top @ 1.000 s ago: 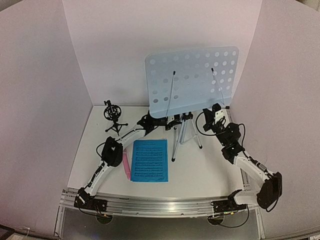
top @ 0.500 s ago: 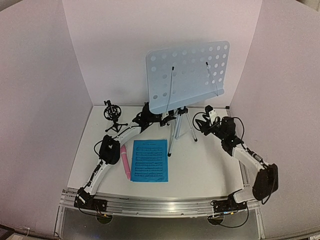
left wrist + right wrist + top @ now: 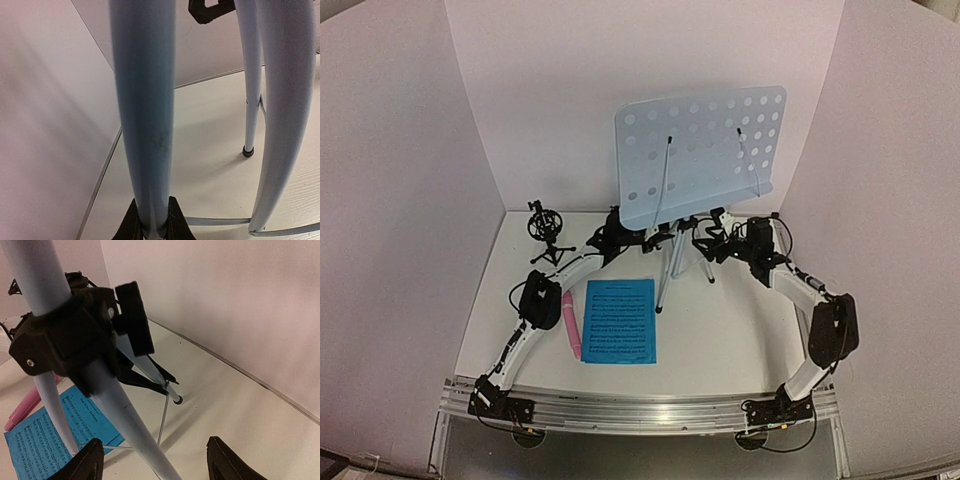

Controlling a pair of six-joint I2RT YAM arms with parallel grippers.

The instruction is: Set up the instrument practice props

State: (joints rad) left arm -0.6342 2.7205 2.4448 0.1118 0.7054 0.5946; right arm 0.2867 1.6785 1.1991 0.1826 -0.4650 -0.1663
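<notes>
Silver tripod leg [image 3: 145, 125] in left hand [image 3: 150, 226]

white table [image 3: 725, 335]; pale lilac backdrop walls [image 3: 540, 100]

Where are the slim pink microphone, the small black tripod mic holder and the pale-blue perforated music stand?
Slim pink microphone [image 3: 571, 325]: top view, mid-body.
Small black tripod mic holder [image 3: 540, 224]: top view, round clip.
Pale-blue perforated music stand [image 3: 705, 175]: top view, desk panel.

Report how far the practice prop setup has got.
Done: the music stand stands on its tripod. In hand: the left gripper clamps a tripod tube; the right gripper is open by a leg. Left: sheet music lies flat, pink microphone is not in the mic holder.
</notes>
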